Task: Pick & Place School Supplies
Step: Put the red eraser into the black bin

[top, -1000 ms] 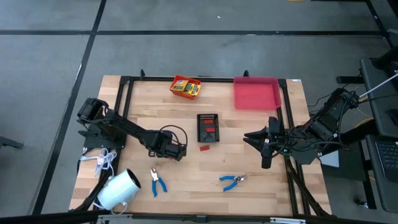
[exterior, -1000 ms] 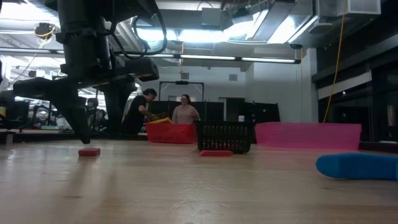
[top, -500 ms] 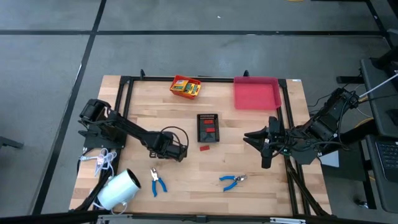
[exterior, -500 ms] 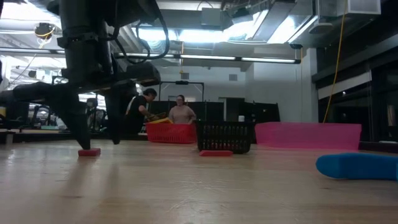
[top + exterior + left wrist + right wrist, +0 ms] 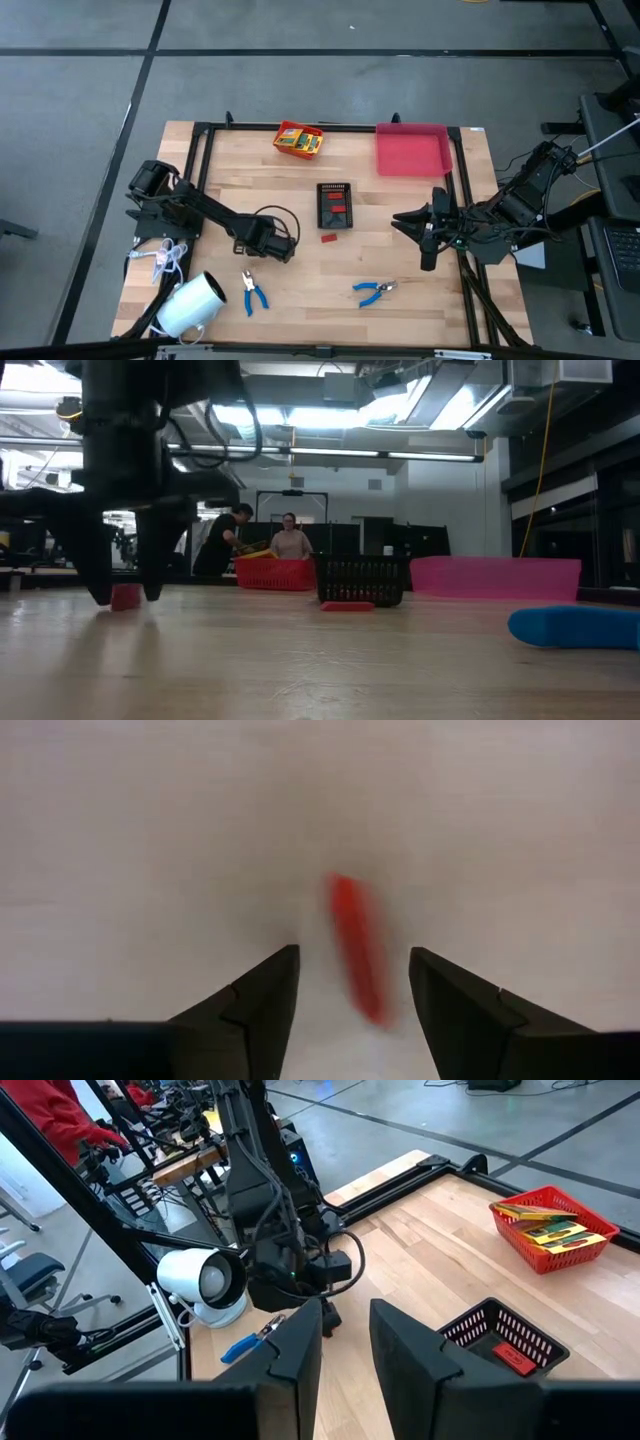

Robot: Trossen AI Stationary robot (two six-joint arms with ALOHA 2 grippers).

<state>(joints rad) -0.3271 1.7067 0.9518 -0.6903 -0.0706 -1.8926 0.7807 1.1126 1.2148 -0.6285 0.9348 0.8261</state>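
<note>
Two arms over the wooden table (image 5: 400, 300). Left gripper (image 5: 125, 595) is down at the tabletop, left of centre, jaws partly open w/ a small red piece (image 5: 357, 945) between the fingers (image 5: 258, 1002), not clamped; it lies about midway between them. Right gripper (image 5: 428, 262) hangs by the right edge, jaws partly apart, holding nothing. Another red piece (image 5: 329, 238) lies mid-table, just in front of the black basket (image 5: 334, 205). Printed boxes sit in the red basket (image 5: 299, 140) at the far edge; two blue pliers (image 5: 252, 291) near the front edge.
</note>
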